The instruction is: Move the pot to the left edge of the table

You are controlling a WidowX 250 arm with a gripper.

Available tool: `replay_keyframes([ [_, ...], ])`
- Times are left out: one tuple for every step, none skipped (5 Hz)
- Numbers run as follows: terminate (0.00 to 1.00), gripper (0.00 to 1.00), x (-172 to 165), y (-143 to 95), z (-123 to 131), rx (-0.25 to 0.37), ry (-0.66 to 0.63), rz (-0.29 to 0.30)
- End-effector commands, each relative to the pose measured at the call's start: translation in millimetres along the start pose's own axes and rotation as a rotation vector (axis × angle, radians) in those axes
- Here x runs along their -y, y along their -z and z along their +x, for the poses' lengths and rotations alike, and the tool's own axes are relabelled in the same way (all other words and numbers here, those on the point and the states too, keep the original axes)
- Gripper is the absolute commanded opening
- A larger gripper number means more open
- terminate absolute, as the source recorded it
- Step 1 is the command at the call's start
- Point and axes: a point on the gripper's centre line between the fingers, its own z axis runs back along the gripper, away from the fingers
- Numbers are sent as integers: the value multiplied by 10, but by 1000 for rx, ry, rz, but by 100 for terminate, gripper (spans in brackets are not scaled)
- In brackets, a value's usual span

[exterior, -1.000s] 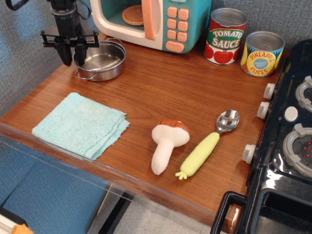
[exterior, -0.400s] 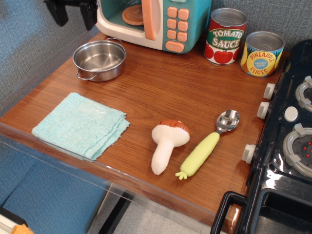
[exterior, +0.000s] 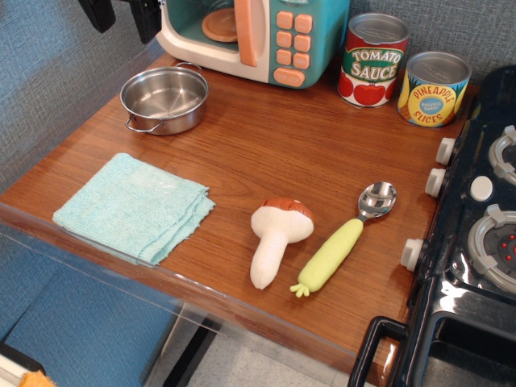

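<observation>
End effector (exterior: 122, 18) now high at top left corner, only two dark finger tips in view, spread apart, nothing between them. One second ago it hung low at pot (exterior: 164, 98), fingers straddling pot's left rim. Since 0.4 s ago risen slightly more, less of it visible. Pot now free, alone on worktop (exterior: 266, 153).

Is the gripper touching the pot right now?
No: the gripper hangs at the top edge of the frame, well clear of the pot sitting on the table.
</observation>
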Motion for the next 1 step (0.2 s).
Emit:
replay_keyframes([
  [100, 100, -52, -353, -10, 67, 4, 33],
])
